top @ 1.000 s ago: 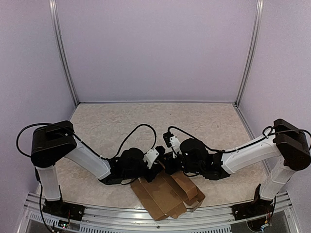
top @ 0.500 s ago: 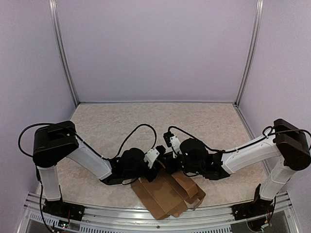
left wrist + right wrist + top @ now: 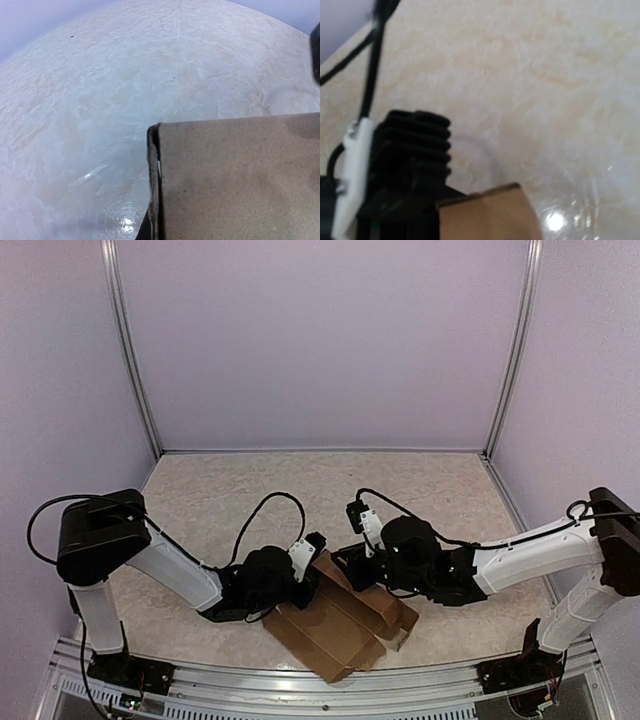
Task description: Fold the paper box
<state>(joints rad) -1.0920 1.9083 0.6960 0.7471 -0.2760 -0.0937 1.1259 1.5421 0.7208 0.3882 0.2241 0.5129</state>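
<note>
The paper box (image 3: 335,630) is a plain brown cardboard piece, partly folded, lying near the table's front edge between the two arms. My left gripper (image 3: 310,572) holds its far left edge. In the left wrist view the cardboard (image 3: 235,180) fills the lower right, with a dark finger (image 3: 144,231) along its edge. My right gripper (image 3: 348,565) is at the box's far end, close to the left one. In the right wrist view a cardboard flap (image 3: 487,215) rises from the bottom middle. The right fingers themselves are hidden.
The beige table (image 3: 230,490) is enclosed by lilac walls with metal posts (image 3: 130,350). An aluminium rail (image 3: 300,685) runs along the near edge just beyond the box. The left arm's black wrist (image 3: 412,160) and cable sit close in the right wrist view.
The box has kept about the same shape and shifted slightly left. The right arm moved right and a little forward; the left gripper moved slightly left.
</note>
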